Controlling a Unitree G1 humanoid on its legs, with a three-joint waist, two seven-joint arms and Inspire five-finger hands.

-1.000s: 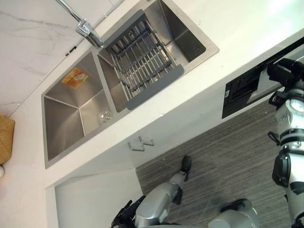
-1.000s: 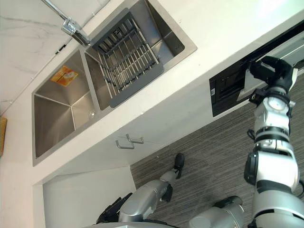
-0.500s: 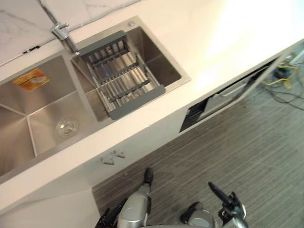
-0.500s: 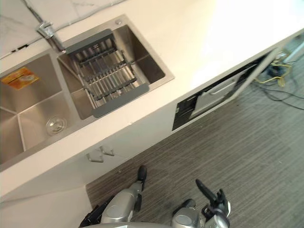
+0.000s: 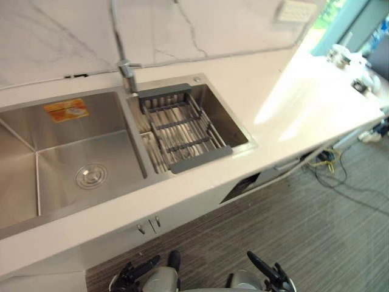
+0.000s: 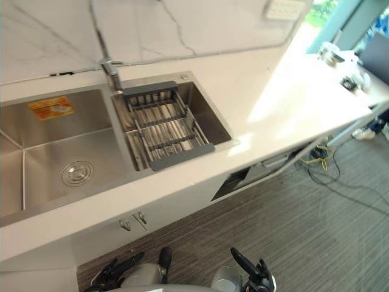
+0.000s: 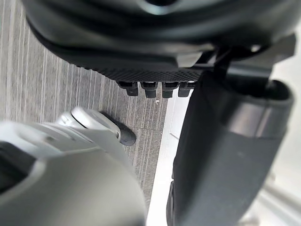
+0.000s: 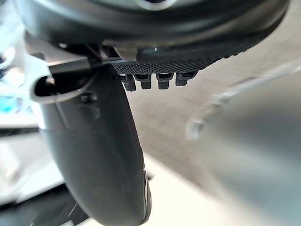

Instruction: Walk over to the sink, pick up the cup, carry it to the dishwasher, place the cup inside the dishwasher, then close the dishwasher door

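The steel double sink [image 5: 130, 182] is set into a white counter ahead of me. Its left basin holds a round drain [image 5: 91, 176] and an orange sticker [image 5: 65, 110]. A grey dish rack [image 5: 182, 131] spans the right basin, below the faucet [image 5: 126, 67]. Under the counter to the right, the dishwasher [image 5: 243, 184] shows as a dark gap, its door slightly ajar. My left hand [image 5: 137, 274] and right hand [image 5: 267, 277] hang low over the floor in front of the cabinets, fingers straight, holding nothing. The left thumb [image 7: 225, 155] and right thumb [image 8: 99, 155] stand free.
Two small cabinet handles [image 5: 149, 225] sit below the sink. Cables [image 5: 325, 161] lie on the striped floor by the counter's right end. Kitchenware [image 5: 343, 58] stands on the far right counter. A marble wall backs the counter.
The camera has swung, so the whole scene has shifted and levelled. My right arm, raised by the dishwasher front one second ago, now hangs low beside the left.
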